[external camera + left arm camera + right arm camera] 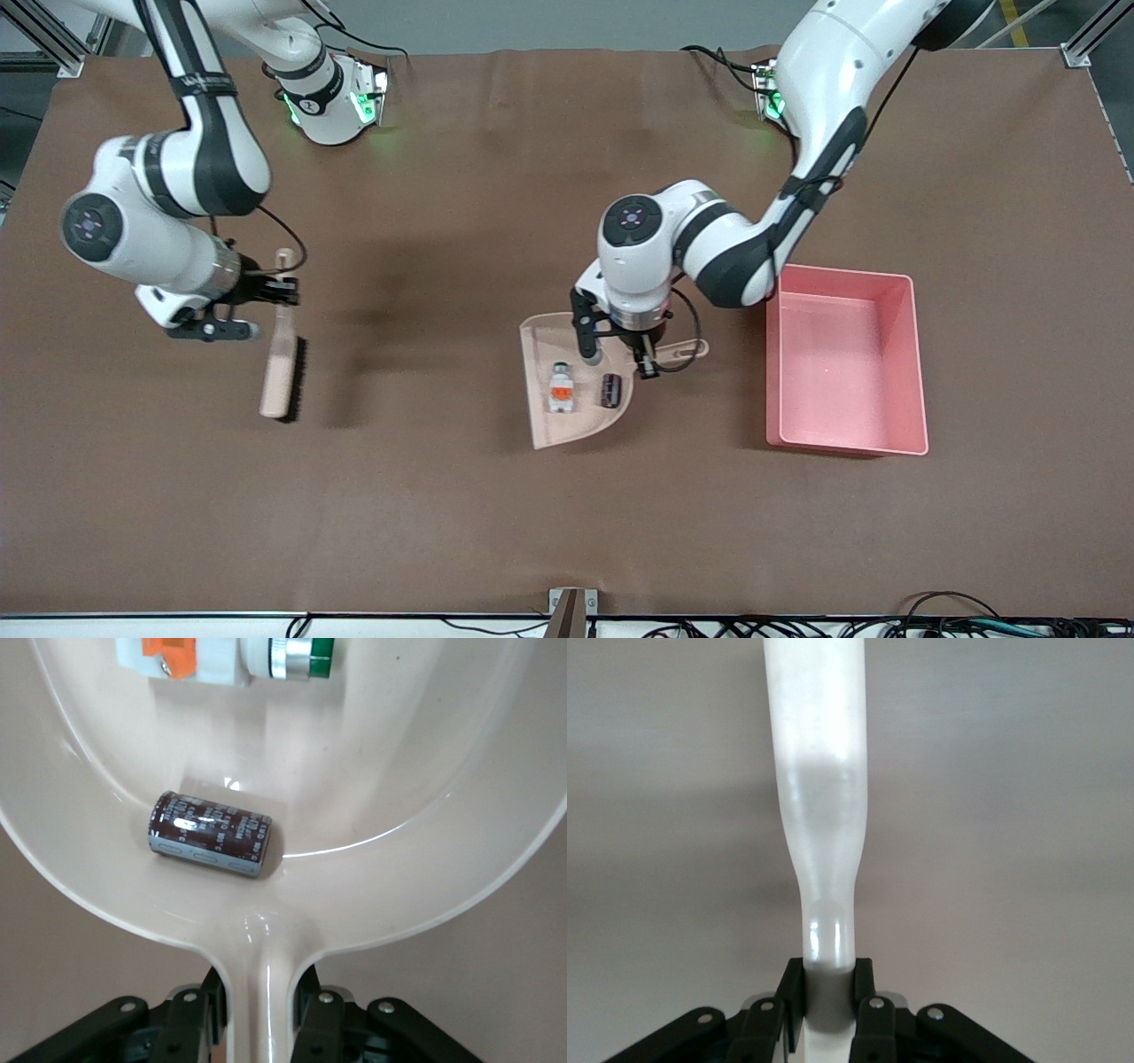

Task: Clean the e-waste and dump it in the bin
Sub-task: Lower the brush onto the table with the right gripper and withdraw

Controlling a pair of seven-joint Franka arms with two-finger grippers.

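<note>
Front view: bin [917, 372] | left wrist: capacitor-like piece [211, 833] in dustpan [416, 780]

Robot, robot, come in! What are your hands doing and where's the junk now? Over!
Left gripper shut on dustpan handle. Right gripper shut on brush. White part, dark cylinder in pan. Pink bin beside it, path open.

**Brown tabletop under even light**

Wide table [496, 523] covered in a brown mat, faintly creased, soft shadows pooling across it. Aluminium frame rails [1085, 40] at the upper corners, grey floor [532, 22] showing past the edge. White strip along the lower edge, tangled black cables [886, 620] strung there, small metal bracket [571, 607] at its middle
</note>
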